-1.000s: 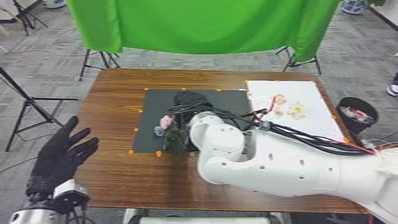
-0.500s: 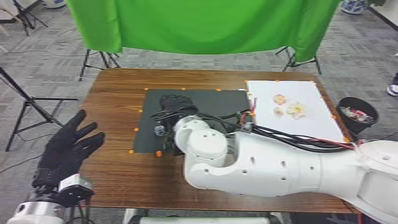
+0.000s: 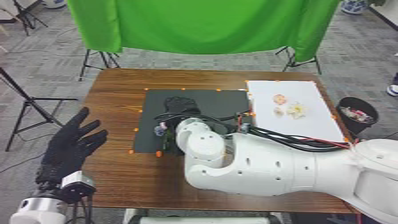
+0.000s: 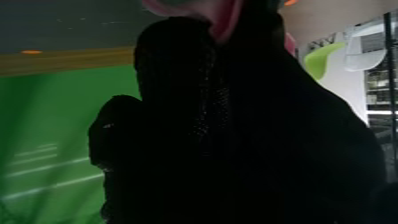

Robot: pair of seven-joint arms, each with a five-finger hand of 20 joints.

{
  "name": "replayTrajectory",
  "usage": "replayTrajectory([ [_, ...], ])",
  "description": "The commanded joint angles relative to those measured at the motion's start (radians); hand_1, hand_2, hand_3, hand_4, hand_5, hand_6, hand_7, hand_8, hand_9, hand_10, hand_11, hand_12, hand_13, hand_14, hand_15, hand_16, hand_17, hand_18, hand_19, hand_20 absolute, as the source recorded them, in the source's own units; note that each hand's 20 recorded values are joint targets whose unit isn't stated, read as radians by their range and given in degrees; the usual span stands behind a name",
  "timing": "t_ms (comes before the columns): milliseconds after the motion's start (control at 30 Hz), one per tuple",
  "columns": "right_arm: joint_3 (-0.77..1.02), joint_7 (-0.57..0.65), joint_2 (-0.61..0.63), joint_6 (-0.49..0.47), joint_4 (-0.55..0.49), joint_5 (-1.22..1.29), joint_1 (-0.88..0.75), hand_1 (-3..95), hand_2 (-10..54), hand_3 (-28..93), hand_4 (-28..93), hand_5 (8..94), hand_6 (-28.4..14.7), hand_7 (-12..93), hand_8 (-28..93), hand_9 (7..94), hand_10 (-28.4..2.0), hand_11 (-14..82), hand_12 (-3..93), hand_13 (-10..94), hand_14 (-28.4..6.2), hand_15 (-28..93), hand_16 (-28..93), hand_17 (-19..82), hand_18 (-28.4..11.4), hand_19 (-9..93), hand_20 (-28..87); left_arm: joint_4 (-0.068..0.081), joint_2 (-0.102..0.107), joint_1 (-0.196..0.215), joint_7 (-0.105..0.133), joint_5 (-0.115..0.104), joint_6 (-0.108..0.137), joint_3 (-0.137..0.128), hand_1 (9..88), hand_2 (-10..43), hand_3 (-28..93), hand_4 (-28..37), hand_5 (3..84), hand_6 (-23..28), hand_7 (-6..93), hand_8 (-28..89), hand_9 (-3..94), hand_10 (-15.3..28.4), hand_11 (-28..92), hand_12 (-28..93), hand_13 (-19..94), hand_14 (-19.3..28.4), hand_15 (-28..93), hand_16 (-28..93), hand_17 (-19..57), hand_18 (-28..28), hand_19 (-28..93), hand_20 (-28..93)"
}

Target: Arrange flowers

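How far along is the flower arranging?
Apparently done: a purplish bloom is on the dark mat. In hand: a pink flower, seemingly pinched by the right hand. Probably left to do: the pale blooms on the white sheet.

On the table (image 3: 115,100), the mat (image 3: 226,101) lies approx. in the middle, the sheet (image 3: 313,129) to its R, w/ some flowers (image 3: 296,109) on it. The bin (image 3: 355,128) stands R of the table, the cloth (image 3: 195,27) hangs behind.
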Motion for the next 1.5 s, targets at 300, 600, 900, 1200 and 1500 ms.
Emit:
replayTrajectory([
  [300, 0.008, 0.016, -0.019, -0.057, 0.014, -0.008, 0.005, 55.6, -9.5, 70, -26, 71.7, -4.4, 20, 5, 83.9, -12.0, 11.3, 28.8, 85, -5.1, 55, 16, 59, -11.7, 93, 23, 0.006, -0.040, -0.016, -0.040, 0.031, -0.030, 0.001, 30.4, 7.1, 64, -19.4, 30.1, 6.9, 7.5, -7, 25.5, 18.3, 24, 12, 20, 27.8, 57, -12, -5.9, 28.4, 58, -8],
  [600, 0.023, 0.028, -0.015, -0.100, 0.019, -0.009, -0.020, 54.6, -9.5, 71, -26, 70.7, -4.7, 19, 5, 82.1, -12.6, 12.9, 27.7, 83, -5.9, 56, 15, 59, -12.1, 93, 23, 0.006, -0.059, -0.015, -0.050, 0.043, -0.039, -0.003, 30.4, 6.9, 64, -19.4, 30.2, 6.9, 7.5, -7, 25.5, 18.3, 24, 12, 20, 27.8, 57, -12, -5.9, 28.4, 58, -8],
  [900, 0.055, 0.030, -0.015, -0.150, -0.006, 0.010, -0.030, 48.6, -9.5, 74, -25, 67.1, -4.8, 18, -2, 77.2, -14.7, 20.9, 21.9, 81, -7.3, 59, 15, 58, -12.4, 93, 23, 0.004, -0.048, -0.009, -0.042, 0.036, -0.033, -0.004, 30.5, 6.7, 64, -19.3, 30.2, 6.9, 7.6, -7, 25.5, 18.3, 24, 12, 20, 27.7, 57, -12, -5.9, 28.4, 58, -8],
  [1200, 0.064, 0.030, 0.012, -0.154, -0.042, 0.015, 0.001, 44.7, -9.5, 74, -24, 63.5, -6.1, 17, -10, 73.5, -16.9, 25.3, 17.1, 79, -8.7, 61, 14, 58, -12.8, 93, 21, -0.007, -0.032, 0.036, 0.000, 0.014, -0.007, -0.004, 30.6, 6.5, 64, -19.3, 30.2, 6.9, 7.6, -7, 25.5, 18.3, 24, 12, 20, 27.7, 57, -12, -5.9, 28.4, 58, -8],
  [1500, 0.169, -0.024, 0.166, -0.187, -0.132, 0.091, 0.057, 41.0, -9.5, 73, -22, 58.8, -8.2, 14, -9, 68.5, -19.6, 23.4, 16.2, 76, -11.1, 63, 14, 57, -13.6, 93, 20, -0.023, 0.068, 0.119, 0.144, -0.081, 0.067, -0.004, 30.7, 6.5, 64, -19.4, 30.2, 6.9, 7.5, -7, 25.5, 18.3, 24, 12, 20, 27.8, 57, -12, -5.9, 28.4, 58, -8],
])
